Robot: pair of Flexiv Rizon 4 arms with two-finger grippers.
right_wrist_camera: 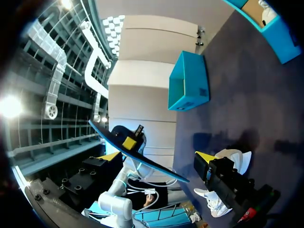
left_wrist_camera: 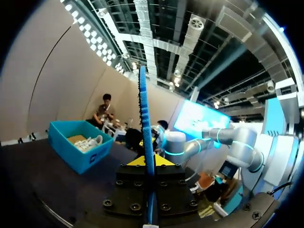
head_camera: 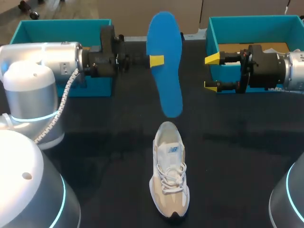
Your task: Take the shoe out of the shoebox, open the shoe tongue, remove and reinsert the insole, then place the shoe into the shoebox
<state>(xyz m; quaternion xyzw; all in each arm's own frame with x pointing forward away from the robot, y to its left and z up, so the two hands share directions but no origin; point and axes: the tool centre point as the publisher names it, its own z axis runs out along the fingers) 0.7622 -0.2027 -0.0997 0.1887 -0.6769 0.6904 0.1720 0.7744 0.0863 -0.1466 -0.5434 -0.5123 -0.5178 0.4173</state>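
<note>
Black table (head_camera: 104, 156) bears shoe (head_camera: 169, 178); left end effector (left_wrist_camera: 146, 162) grips insole (head_camera: 167, 90).

My right arm (head_camera: 285, 69) hides much of the right shoebox (head_camera: 212, 42), leaving its contents unclear.

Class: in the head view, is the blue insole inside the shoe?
No, the left gripper holds the insole up, apart from the shoe.

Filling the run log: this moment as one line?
left hand: shut on flat blue foam insole, airborne | right hand: open, empty | beige lace-up sneaker: on black table, unboxed | insole out, not yet reinserted
</note>
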